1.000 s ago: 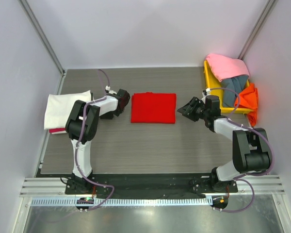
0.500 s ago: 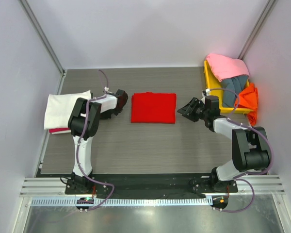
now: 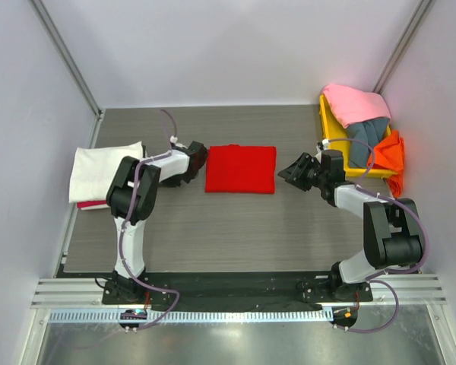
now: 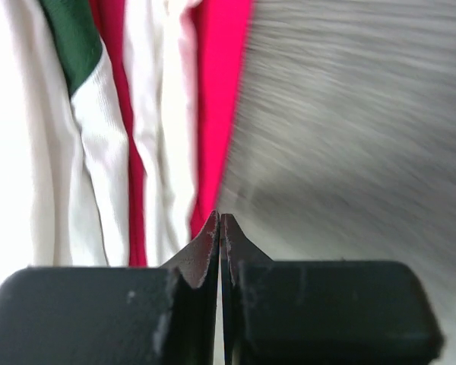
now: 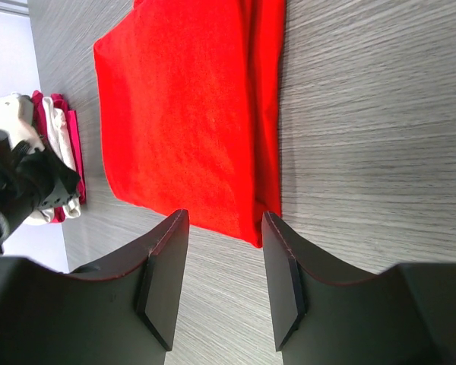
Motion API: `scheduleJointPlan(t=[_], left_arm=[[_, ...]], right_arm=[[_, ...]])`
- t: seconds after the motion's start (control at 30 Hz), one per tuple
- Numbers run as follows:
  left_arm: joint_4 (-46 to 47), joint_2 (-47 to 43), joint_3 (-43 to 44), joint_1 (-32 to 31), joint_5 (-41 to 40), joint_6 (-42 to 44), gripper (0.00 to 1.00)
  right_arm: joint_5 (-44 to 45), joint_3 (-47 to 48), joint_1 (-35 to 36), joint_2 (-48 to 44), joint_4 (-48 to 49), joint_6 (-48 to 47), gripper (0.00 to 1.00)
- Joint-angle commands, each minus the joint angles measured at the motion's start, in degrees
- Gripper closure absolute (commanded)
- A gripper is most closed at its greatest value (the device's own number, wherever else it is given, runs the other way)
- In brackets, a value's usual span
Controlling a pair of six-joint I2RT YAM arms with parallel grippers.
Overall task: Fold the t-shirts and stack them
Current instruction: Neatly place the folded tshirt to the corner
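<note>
On table [image 3: 235, 220], red t-shirt [image 3: 240, 169] (folded)

Folded red t-shirt [image 3: 241, 169] flat between left end effector [image 3: 196, 158] and right end effector [image 3: 287, 172]

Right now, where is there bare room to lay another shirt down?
The wide bare table between the red shirt and the arm bases, and the strip behind the shirt along the back wall. Crowded: the white stack at left, the heaped yellow tray at right.
</note>
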Motion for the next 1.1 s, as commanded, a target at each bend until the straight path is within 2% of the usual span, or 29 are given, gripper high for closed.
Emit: scheduleJointPlan(t=[0.0,0.1,0.17,0.2,0.4,0.8,0.87,0.9,0.97,1.0,1.07], left_arm=[[0.2,-5.2,-0.6,-4.5,0.3,-2.6,1.00],[-1.0,-4.6,0.1,-5.9,-1.8,-3.9,1.00],[-2.5,-2.6,1.6,-5.2,-3.2,-4.1,0.91],[-2.7,-2.1,2.1,-4.9,-3.6,-3.9,0.83],[-3.1,2.7,4.7,-1.3,-4.1,-1.6,0.61],[-0.8,6.9,6.2,5.7,-1.8,0.7,0.56],[-1.2,7.8,6.6,6.2,-1.1,0.8,0.60],[-1.3,8.0,6.9,6.4,-0.8,0.7,0.72],[-1.7,7.8,7.2,6.4,0.1,0.6,0.87],[-1.6,7.3,7.0,6.3,1.5,0.6,1.00],[-0.5,6.2,5.9,5.5,2.1,0.6,1.00]], right_arm=[[0.2,0.1,-0.1,0.0,1.9,0.0,0.51],[0.2,0.1,-0.1,-0.2,1.8,0.0,0.51],[-0.2,0.1,-0.1,-0.4,1.6,0.0,0.51],[-0.2,0.1,-0.1,-0.5,1.5,0.1,0.51],[0.1,-0.3,-0.1,-1.4,1.0,0.0,0.51],[0.1,0.3,-0.1,-1.1,0.5,-0.1,0.51],[0.1,0.3,-0.1,-1.0,0.5,-0.1,0.51],[0.1,0.3,-0.1,-0.9,0.6,-0.1,0.51],[0.2,0.1,-0.1,-1.1,0.5,-0.2,0.51],[0.2,0.1,-0.1,-1.0,0.6,-0.2,0.51],[0.3,0.1,-0.2,-0.9,0.5,-0.2,0.51]])
